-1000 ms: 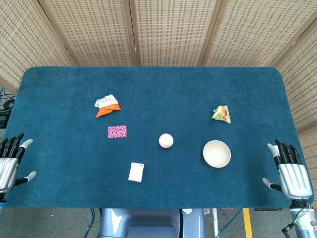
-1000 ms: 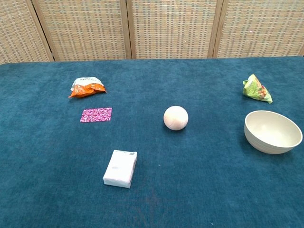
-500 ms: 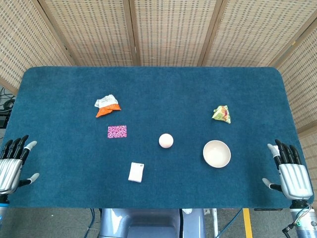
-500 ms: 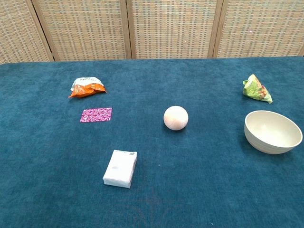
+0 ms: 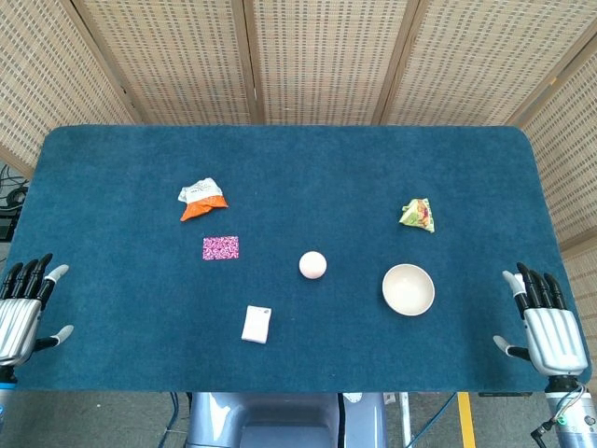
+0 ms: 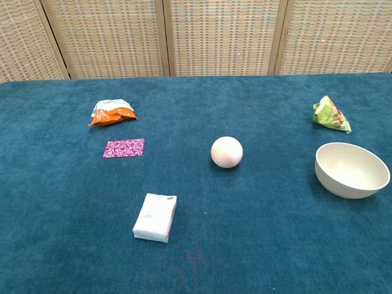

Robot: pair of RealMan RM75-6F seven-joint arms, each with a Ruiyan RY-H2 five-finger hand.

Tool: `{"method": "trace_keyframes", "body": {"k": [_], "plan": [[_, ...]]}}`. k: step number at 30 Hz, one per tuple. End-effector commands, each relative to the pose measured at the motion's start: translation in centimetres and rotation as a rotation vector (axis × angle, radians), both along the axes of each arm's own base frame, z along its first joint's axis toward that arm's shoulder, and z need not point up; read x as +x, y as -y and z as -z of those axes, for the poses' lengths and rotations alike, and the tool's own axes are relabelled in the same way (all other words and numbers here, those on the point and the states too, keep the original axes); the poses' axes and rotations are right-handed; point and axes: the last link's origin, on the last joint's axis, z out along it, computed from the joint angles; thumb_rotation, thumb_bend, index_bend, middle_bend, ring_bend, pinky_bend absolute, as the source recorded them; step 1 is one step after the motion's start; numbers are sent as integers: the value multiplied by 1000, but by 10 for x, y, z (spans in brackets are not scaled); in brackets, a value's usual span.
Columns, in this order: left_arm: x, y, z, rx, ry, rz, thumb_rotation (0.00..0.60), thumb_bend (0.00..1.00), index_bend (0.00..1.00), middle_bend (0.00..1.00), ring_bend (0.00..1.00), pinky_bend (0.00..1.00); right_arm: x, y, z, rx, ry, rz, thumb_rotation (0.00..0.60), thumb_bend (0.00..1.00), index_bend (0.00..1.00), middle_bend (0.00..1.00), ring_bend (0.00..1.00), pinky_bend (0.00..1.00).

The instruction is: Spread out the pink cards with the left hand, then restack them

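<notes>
The pink patterned cards (image 5: 221, 247) (image 6: 124, 148) lie flat in a neat stack on the blue table, left of centre. My left hand (image 5: 22, 313) hovers at the table's left front corner, far from the cards, fingers apart and holding nothing. At the right front corner, my right hand (image 5: 544, 322) is likewise spread and empty. Neither hand shows in the chest view.
An orange and white snack bag (image 5: 201, 200) (image 6: 110, 113) lies just behind the cards. A white tissue pack (image 5: 256, 324) (image 6: 155, 217) sits in front of them. A pale ball (image 5: 312, 265) (image 6: 226, 152), a cream bowl (image 5: 409, 289) (image 6: 351, 169) and a green packet (image 5: 418, 215) (image 6: 331, 114) lie to the right.
My left hand has drifted slightly down along the table's left edge. Nothing on the table has moved.
</notes>
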Motion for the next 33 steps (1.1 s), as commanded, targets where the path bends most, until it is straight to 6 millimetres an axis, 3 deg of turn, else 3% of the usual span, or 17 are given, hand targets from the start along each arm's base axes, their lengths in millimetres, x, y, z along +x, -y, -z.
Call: {"method": "trace_keyframes", "body": {"k": [1,5,8,10,16,21,33], "plan": [[0,0,0,-2,2,-1,600,208,117,0,0,0,0,0,0,1,-1,0,600,131,89,0,0,0],[1,0,2,-17,8,-5,600,512,117,0,0,0,0,0,1,4,-1,1,600,131,89,0,0,0],[2,-1,4,-26,14,-7,600,656,114,0,0,0,0,0,1,4,3,3,600,131,89,0,0,0],[4,-4,7,-31,20,-11,600,700,105,0,0,0,-1,0,0,3,6,7,600,131,89,0,0,0],[8,-21,16,-77,2,-26,600,767,85,0,0,0,-2,2,-1,6,16,13,600,131,89,0,0,0],[26,-51,29,-146,12,-20,600,882,27,0,0,0,-2,2,2,24,17,13,600,131,89,0,0,0],[80,-94,71,-320,-23,-10,600,894,26,0,0,0,-2,3,2,31,35,12,600,131,89,0,0,0]]}}
